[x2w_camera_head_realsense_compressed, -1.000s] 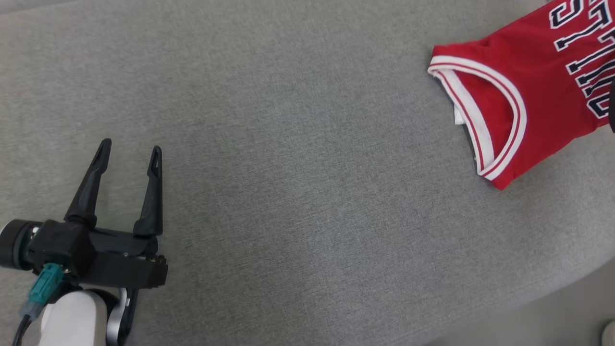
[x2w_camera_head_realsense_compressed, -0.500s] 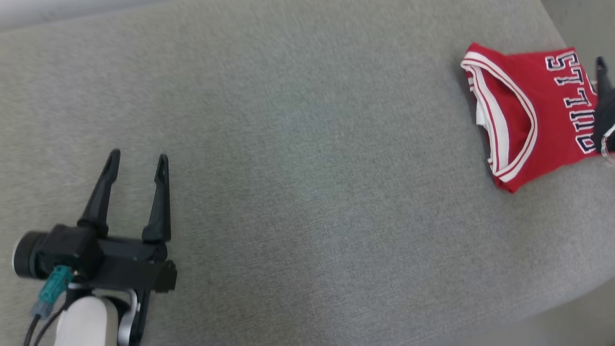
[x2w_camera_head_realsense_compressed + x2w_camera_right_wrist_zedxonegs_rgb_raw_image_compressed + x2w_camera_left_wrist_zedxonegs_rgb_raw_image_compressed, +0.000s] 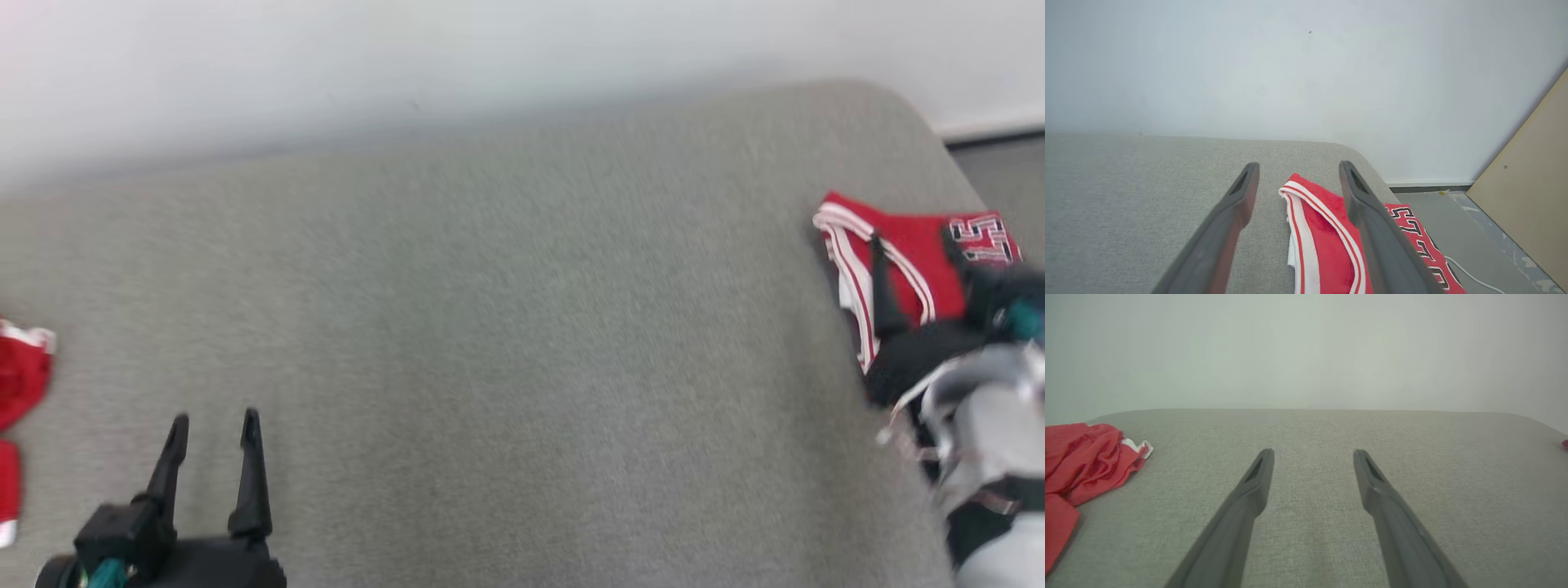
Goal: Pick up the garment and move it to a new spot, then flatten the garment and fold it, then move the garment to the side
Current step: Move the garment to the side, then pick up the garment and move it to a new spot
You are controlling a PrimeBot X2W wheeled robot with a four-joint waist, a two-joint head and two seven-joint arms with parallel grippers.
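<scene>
Grey table (image 3: 522,327): folded red jersey (image 3: 906,237) lies at its far right corner. Right end effector (image 3: 1298,166) is just over it, spread wide (nothing gripped), fingers straddling the white-trimmed collar. Left end effector (image 3: 214,418) is near left, well apart, open, empty. Another red cloth (image 3: 20,367) lies at the left edge.

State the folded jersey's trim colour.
White with red stripes on the red fabric jersey; clearest in right wrist view.

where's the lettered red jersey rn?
Head view, far right: the red jersey lies at the right end of the grey surface, near its far corner, beneath the open right gripper.
</scene>
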